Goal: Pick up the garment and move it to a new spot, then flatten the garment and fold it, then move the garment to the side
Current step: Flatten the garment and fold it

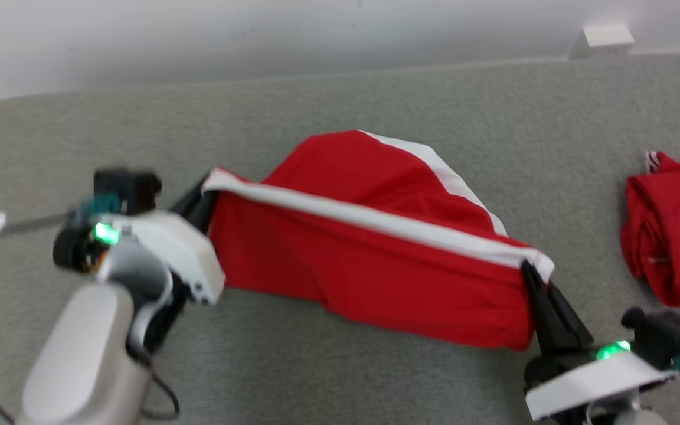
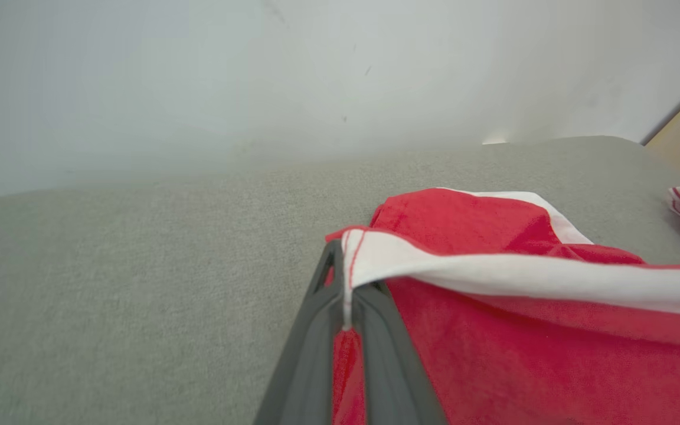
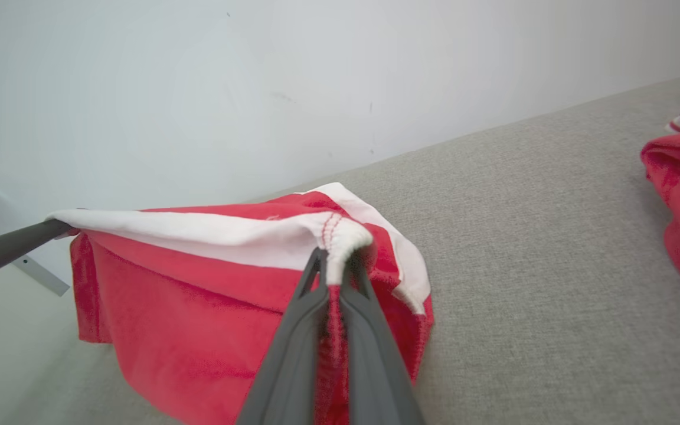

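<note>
Both the left hand (image 1: 206, 196) and right hand (image 1: 530, 273) are pinched shut on the garment (image 1: 375, 260) band ends, stretching it over mid-bench (image 1: 375, 94); flattening step, so next lower it taut.

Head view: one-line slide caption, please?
Left gripper and right gripper hold the red garment by its white band over the grey surface.

The garment (image 1: 375, 265) is held stretched over the middle of the padded surface (image 1: 375, 94), its left end pinched by the left gripper (image 1: 201, 198) and its right end by the right gripper (image 1: 532, 277) nearer the front edge, while a second garment (image 1: 670, 236) is laid well apart at the right edge, with the wall (image 1: 257, 35) behind.
</note>
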Controlling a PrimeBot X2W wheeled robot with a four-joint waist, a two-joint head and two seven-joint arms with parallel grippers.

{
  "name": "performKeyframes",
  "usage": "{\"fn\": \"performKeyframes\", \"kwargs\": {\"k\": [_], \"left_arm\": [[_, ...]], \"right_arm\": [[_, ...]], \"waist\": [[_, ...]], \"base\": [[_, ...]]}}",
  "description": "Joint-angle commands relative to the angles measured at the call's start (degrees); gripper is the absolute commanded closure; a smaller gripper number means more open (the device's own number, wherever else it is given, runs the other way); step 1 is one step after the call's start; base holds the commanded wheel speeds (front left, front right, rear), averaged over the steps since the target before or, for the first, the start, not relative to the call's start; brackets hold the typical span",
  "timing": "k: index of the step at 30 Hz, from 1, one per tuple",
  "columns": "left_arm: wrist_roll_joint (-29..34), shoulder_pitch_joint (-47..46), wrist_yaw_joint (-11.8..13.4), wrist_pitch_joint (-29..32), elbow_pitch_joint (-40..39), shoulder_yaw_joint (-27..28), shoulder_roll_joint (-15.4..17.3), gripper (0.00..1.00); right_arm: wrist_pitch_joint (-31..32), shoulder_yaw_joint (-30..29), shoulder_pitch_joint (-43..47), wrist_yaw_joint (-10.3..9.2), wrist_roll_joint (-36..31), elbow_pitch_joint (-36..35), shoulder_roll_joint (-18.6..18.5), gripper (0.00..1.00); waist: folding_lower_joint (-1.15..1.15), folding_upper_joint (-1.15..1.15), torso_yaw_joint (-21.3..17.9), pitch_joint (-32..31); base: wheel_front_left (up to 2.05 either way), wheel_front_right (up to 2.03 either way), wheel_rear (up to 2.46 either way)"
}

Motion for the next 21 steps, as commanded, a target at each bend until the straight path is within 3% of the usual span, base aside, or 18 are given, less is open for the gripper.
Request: {"fn": "performKeyframes", "kwargs": {"k": [1, 8, 15, 16, 17, 18, 19, 21], "left_arm": [[0.82, -4.50, -1.29, 0.68, 3.60, -0.68, 0.57, 1.00], [1.60, -20.81, -4.76, 2.98, 21.56, -4.95, 0.32, 1.00], [0.84, -29.29, -5.77, 1.70, 34.01, -8.30, 0.25, 1.00], [0.52, -30.34, -5.82, 0.94, 35.66, -8.73, 0.05, 0.96], [0.44, -31.00, -5.82, 0.25, 37.38, -9.26, -0.12, 0.34], [-0.02, -31.56, -5.85, -0.58, 38.83, -9.69, -0.38, 0.00], [-0.61, -32.28, -5.88, -1.80, 39.78, -10.25, -0.68, 0.00], [-2.41, -33.09, -5.91, -3.82, 41.59, -11.14, -0.74, 0.00]], "right_arm": [[-0.72, 0.08, -2.88, -0.17, 1.40, 2.08, 0.13, 1.00], [-5.73, 3.39, -13.13, -0.17, 8.01, 11.63, 0.36, 1.00], [-9.40, 9.33, -19.17, -0.17, 12.54, 18.58, 0.37, 1.00], [-9.78, 10.52, -19.89, -0.16, 13.36, 19.30, 0.38, 0.92], [-10.34, 11.49, -20.73, -0.17, 13.78, 19.96, 0.37, 0.53], [-10.72, 12.33, -21.37, -0.16, 14.26, 20.62, 0.36, 0.20], [-11.11, 13.21, -21.84, -0.17, 15.00, 21.11, 0.36, 0.00], [-11.69, 14.42, -22.63, -0.16, 14.94, 22.14, 0.32, 0.00]], "waist": [[-0.01, 0.00, -3.00, 2.82], [-0.01, 0.00, -8.36, 6.24], [-0.01, 0.00, -11.74, 7.80], [-0.01, 0.00, -12.01, 7.98], [-0.01, 0.00, -12.23, 8.08], [-0.01, 0.00, -12.40, 8.16], [-0.01, 0.00, -12.56, 8.24], [-0.01, 0.00, -12.77, 8.33]], "base": [[0.00, 0.00, 0.00], [0.00, 0.00, 0.00], [0.00, 0.00, 0.00], [0.00, 0.00, 0.00], [0.00, 0.00, 0.00], [0.00, 0.00, 0.00], [0.00, 0.00, 0.00], [0.00, 0.00, 0.00]]}}
